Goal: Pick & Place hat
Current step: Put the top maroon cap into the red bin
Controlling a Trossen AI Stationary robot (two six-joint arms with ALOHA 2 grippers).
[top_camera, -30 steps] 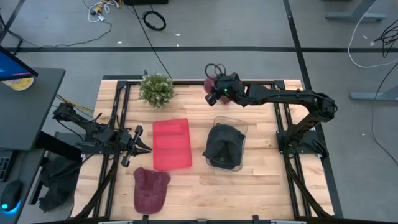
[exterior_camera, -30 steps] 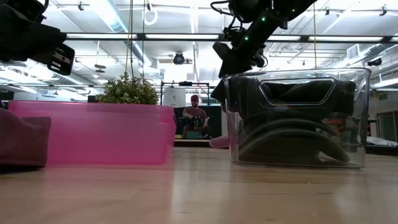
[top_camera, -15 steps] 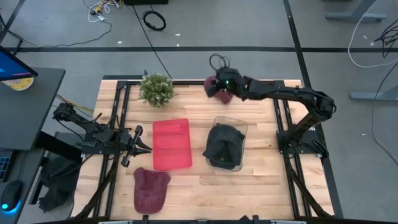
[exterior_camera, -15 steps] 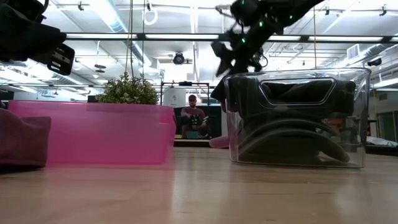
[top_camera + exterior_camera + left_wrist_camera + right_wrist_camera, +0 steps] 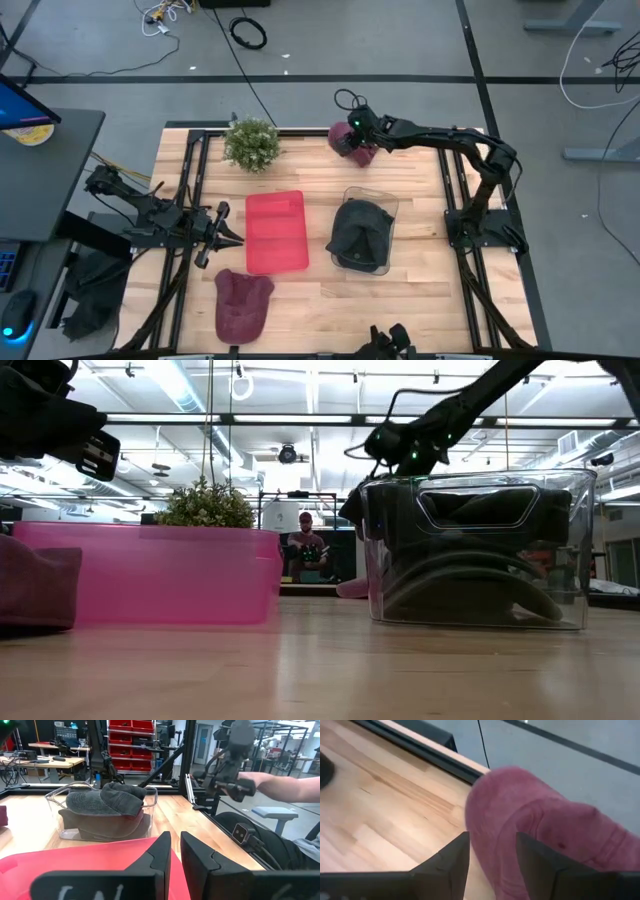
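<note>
A maroon hat (image 5: 337, 138) lies at the table's far edge; in the right wrist view it shows as a soft pink mound (image 5: 535, 820). My right gripper (image 5: 350, 141) is open right over it, and the fingers (image 5: 445, 865) stand on either side of the hat's near part. A second maroon hat (image 5: 243, 303) lies flat near the near edge. My left gripper (image 5: 228, 235) waits shut beside the pink tray (image 5: 276, 232), touching nothing. My right gripper comes at the far maroon hat slanting down toward the table's far edge, with the hat's bulging side (image 5: 490, 835) between its open fingers. I cannot tell whether the fingers touch it. The hat rests on the table.
A clear container (image 5: 385, 205) holding a black hat (image 5: 360, 235) stands at the middle of the table. A potted plant (image 5: 252, 143) stands at the far left. Black frame rails run along the table's edges. A person's arm (image 5: 285, 785) shows beyond the table.
My right gripper has moved toward the table's far edge and down onto the far maroon hat, with its wrist turning as the arm stretched out. The hats, tray and container have stayed in place.
</note>
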